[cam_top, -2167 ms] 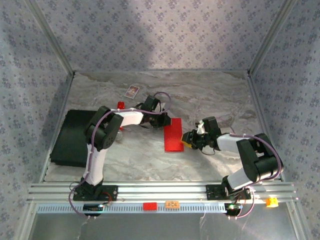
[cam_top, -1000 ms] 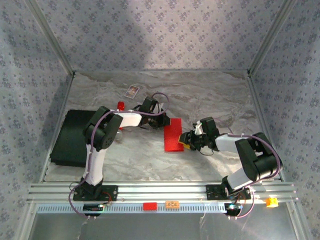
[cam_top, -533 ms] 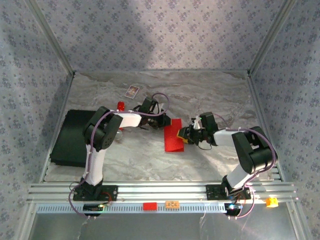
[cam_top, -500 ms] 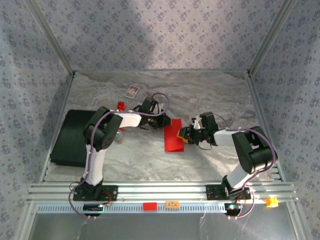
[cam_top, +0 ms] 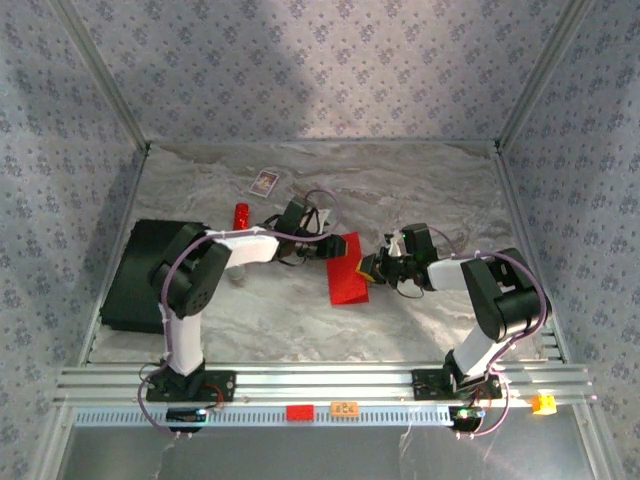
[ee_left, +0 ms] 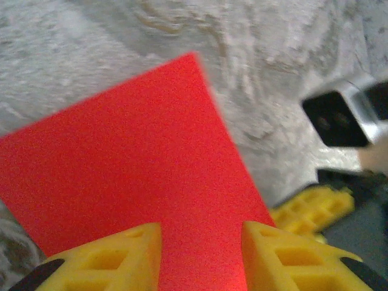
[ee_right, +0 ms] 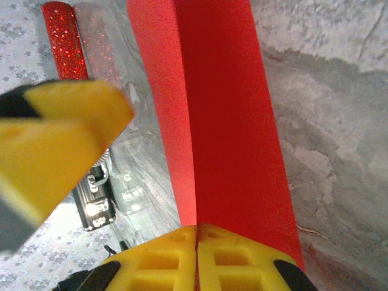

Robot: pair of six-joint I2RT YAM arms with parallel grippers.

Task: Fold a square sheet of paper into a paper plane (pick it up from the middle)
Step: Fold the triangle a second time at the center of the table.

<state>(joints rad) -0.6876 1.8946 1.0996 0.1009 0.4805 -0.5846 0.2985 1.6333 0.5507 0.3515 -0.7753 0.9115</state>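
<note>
Red sheet of paper (cam_top: 345,280), creased into a narrow strip, in the middle of the marble table (cam_top: 450,190), between the two grippers. Right gripper (ee_right: 197,257) pressed together, pinching the right edge of the sheet, fold line running straight into the seam of its yellow fingers (ee_right: 157,267). Left gripper (ee_left: 200,254) spread, hovering over the left side of the sheet with nothing gripped. Farther left, a glittery red stick (cam_top: 241,213) and a small card (cam_top: 264,183); black mat (cam_top: 135,280) along the left edge.
</note>
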